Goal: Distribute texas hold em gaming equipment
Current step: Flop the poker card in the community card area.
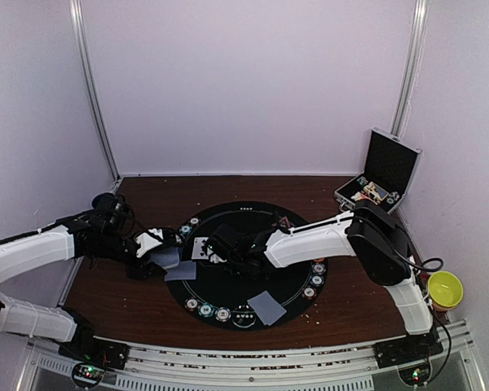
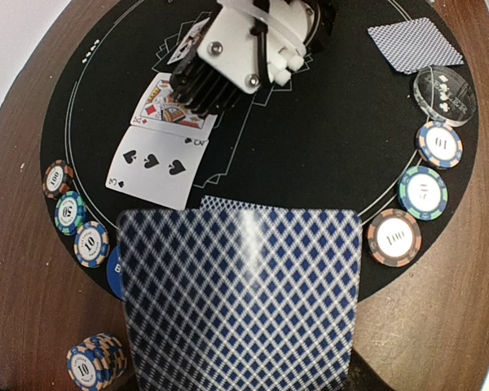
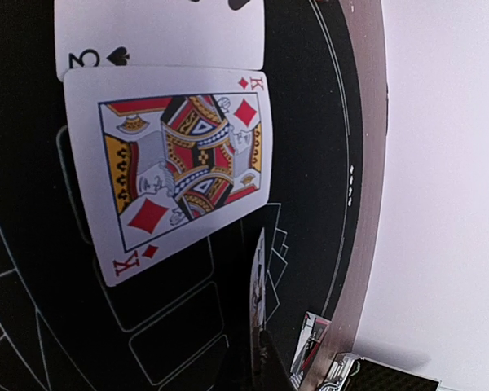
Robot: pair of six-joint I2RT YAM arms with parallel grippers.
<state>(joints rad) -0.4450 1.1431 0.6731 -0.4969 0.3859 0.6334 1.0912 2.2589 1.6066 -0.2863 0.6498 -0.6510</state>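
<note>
1. Left hand (image 1: 151, 248) is gripping the deck (image 2: 240, 297) over the mat's (image 2: 326, 138) nine o'clock rim; it should be holding level.
2. Right hand (image 1: 218, 247) is pinching a card (image 3: 257, 277) on edge, just beside the king (image 3: 179, 163).
3. It should be lowering flat, not overlapping king or three (image 2: 155, 167).

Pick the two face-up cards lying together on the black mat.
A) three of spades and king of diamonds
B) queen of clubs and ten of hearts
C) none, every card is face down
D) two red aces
A: the right wrist view shows the king of diamonds face up against a three of spades on the black mat.
</note>
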